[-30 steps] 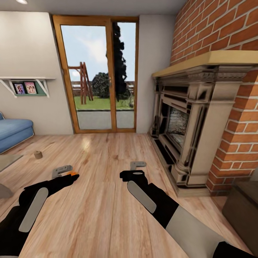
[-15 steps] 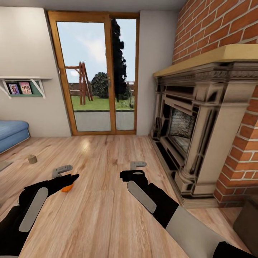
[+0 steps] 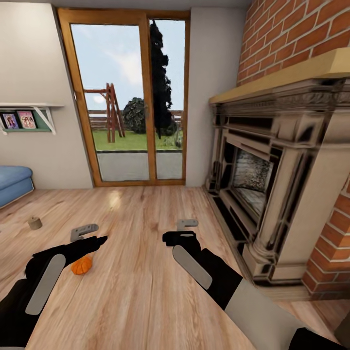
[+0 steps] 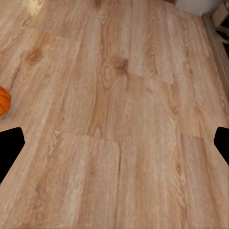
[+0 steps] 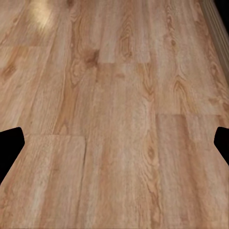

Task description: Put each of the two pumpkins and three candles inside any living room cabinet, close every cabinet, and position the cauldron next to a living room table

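Floorboards of pale, knotty wood [image 3: 141, 228] stretch ahead from the robot to a tall glass door with an orange-brown wooden frame [image 3: 129, 102], through which grass, a wooden climbing frame and dark trees show. 1 small bright-orange ribbed pumpkin [image 3: 81, 265] sits on the floor just beside and partly under the left arm's black forearm; the left wrist view catches a slice of this pumpkin [image 4: 4, 100] at the picture's edge. 1 short stubby grey-beige candle [image 3: 34, 223] stands upright on the floor further to the left, well apart from the pumpkin. The left claw [image 3: 83, 231] hangs above the floor with nothing between its fingers, and the left wrist view shows its 2 black fingertips [image 4: 10, 151] at opposite edges of the picture, spread wide. The right claw [image 3: 187, 224] likewise hangs over bare boards, its dark fingertips [image 5: 11, 147] wide apart in the right wrist view and holding nothing. To the right rises a red brick wall [image 3: 296, 34] with an ornate grey-beige stone fireplace [image 3: 272, 180] under a tan mantel. At the far left are the corner of a blue sofa [image 3: 13, 182] and a white wall shelf with small framed pictures [image 3: 24, 118].
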